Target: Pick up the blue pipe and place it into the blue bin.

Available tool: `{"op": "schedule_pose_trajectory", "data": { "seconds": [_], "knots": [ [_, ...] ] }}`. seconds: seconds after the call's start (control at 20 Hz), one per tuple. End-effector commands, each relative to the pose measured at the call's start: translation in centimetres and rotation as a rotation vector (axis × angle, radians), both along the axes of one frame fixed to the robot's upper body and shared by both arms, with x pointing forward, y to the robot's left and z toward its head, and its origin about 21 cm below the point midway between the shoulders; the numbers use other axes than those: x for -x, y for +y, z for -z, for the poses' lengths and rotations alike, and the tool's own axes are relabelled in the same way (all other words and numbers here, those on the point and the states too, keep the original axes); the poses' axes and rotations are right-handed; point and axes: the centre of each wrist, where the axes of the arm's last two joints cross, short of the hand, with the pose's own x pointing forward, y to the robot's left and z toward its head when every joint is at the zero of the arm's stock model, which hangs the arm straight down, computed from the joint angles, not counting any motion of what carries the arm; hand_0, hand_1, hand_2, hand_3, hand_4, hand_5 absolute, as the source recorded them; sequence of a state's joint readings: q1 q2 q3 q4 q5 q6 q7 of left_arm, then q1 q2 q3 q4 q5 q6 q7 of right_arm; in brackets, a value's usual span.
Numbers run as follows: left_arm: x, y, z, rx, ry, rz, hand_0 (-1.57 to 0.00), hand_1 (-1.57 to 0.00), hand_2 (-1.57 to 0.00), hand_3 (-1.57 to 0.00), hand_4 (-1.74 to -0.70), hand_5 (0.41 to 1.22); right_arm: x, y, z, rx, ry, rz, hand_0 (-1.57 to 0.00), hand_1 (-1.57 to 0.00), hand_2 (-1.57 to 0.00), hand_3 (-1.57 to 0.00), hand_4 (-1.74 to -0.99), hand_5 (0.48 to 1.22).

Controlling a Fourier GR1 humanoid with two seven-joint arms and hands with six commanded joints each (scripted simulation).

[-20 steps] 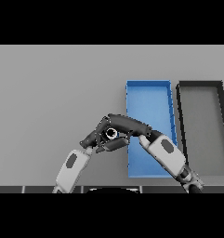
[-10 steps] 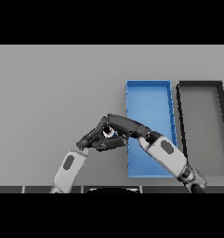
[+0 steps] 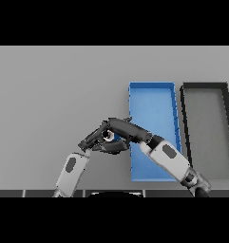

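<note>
On the grey surface (image 3: 54, 95) two long bins stand side by side at the right: the blue bin (image 3: 154, 102), open and showing only its blue floor, and just beyond it to the right a dark bin (image 3: 205, 88) with a grey floor, whose far right wall runs close to the picture's edge. Both robot hands meet just left of the blue bin's left wall, about halfway down its length. The right robot hand (image 3: 127, 130) comes in from the lower right, its white and grey forearm lying across the lower part of the blue bin and covering part of that bin's floor and right wall; its dark fingers stretch leftward over the meeting point. The left robot hand (image 3: 93, 139) rises from the lower edge and reaches to the right, under and against the right one. Between the two, a small patch of blue (image 3: 116, 137) and a pale round spot show, which may be the blue pipe, but it is almost wholly covered by the dark fingers, and its shape and lie cannot be made out. Whether either robot hand is wrapped round it or merely resting against it cannot be told, since the fingers overlap into one dark mass. The rest of the surface to the left and behind is plain grey.
</note>
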State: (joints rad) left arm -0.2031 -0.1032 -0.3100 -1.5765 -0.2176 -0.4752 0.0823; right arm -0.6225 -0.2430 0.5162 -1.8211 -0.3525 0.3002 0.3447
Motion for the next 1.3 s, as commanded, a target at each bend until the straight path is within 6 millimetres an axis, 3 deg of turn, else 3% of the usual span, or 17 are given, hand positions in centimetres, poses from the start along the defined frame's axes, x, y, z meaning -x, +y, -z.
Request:
{"op": "schedule_pose_trajectory", "data": {
  "seconds": [0.0, 0.15, 0.35, 0.6, 0.7, 0.85, 1.05, 1.15, 1.25],
  "knots": [
    [0.2, 0.3, 0.1, 0.002, -0.008, 0.000, -0.06, -0.06, -0.06, -0.05, -0.96, 0.538, -0.1, -0.1, 0.0, -0.014, 0.004, 0.008, -1.57, -1.57, -1.57, -1.57, -1.741, 1.220],
    [0.3, 0.5, 0.6, -0.012, -0.009, -0.008, -0.03, -0.03, -0.03, -0.03, -0.93, 0.484, -0.3, -0.2, -0.6, -0.079, 0.061, -0.015, -1.57, -1.57, -1.57, -1.57, -1.741, 1.220],
    [0.2, 0.4, 0.8, -0.040, 0.008, -0.012, -0.01, -0.01, -0.01, -0.01, -0.91, 0.464, -0.7, -0.9, -4.0, -0.144, 0.122, -0.020, -1.57, -1.57, -1.57, -1.57, -1.741, 1.221],
    [0.2, 0.4, 0.5, -0.050, 0.019, -0.012, 0.00, 0.00, 0.00, 0.00, -0.91, 0.437, -2.8, -1.7, -10.9, -0.256, 0.088, -0.069, -1.57, -1.57, -1.57, -1.57, -1.741, 1.221],
    [0.3, 0.5, 0.5, -0.050, 0.023, -0.021, 0.00, 0.00, 0.00, 0.00, -0.90, 0.433, -4.1, -2.8, -13.5, -0.314, 0.033, 0.041, -1.57, -1.57, -1.57, -1.57, -1.741, 1.221],
    [0.3, 0.5, 0.5, -0.068, 0.018, -0.017, 0.00, 0.00, 0.00, 0.00, -0.89, 0.428, -5.7, -4.6, -15.8, -0.325, -0.010, 0.205, -1.57, -1.57, -1.57, -1.57, -1.741, 1.221],
    [0.0, 0.6, 0.1, -0.066, 0.012, -0.019, 0.00, 0.00, 0.00, 0.00, -0.89, 0.412, -8.8, -8.0, -15.7, -0.312, 0.012, 0.388, -1.57, -1.57, -1.57, -1.57, -1.741, 1.221],
    [0.3, 0.8, 0.2, -0.064, -0.009, -0.019, 0.00, 0.00, 0.00, 0.00, -0.88, 0.412, -10.1, -10.8, -14.6, -0.278, 0.031, 0.489, -1.57, -1.57, -1.57, -1.57, -1.741, 1.221],
    [0.2, 0.8, 0.1, -0.068, -0.008, -0.026, 0.00, 0.00, 0.00, 0.00, -0.87, 0.415, -10.4, -12.4, -12.4, -0.268, 0.097, 0.551, -1.57, -1.57, -1.57, -1.57, -1.741, 1.221]
  ]
}}
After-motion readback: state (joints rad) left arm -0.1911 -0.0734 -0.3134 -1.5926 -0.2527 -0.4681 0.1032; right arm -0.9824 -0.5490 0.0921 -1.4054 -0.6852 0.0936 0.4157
